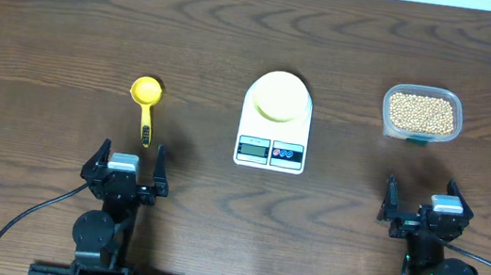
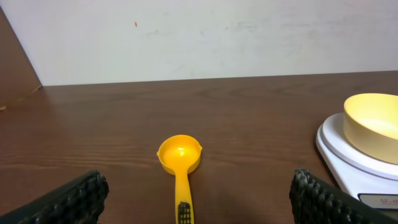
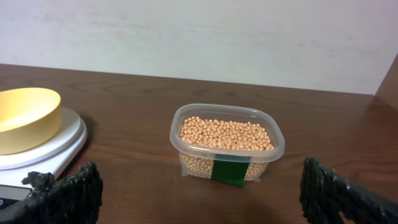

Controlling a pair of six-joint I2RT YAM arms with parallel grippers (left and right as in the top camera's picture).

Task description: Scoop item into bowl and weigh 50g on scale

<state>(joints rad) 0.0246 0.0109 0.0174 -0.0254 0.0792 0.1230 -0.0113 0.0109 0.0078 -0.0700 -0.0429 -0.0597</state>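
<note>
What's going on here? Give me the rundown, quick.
Nothing is being handled yet. The left end effector and the right end effector are both open and empty, short of everything on the table. The yellow scoop lies untouched just ahead of the left one. The bowl sits on the scale and looks empty. The beans are all in the clear tub ahead of the right arm.

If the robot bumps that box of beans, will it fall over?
Probably not: the tub looks low, wide and nearly full, so it should slide rather than tip. With no lid, a hard shove might spill the round beans, which would likely roll.
</note>
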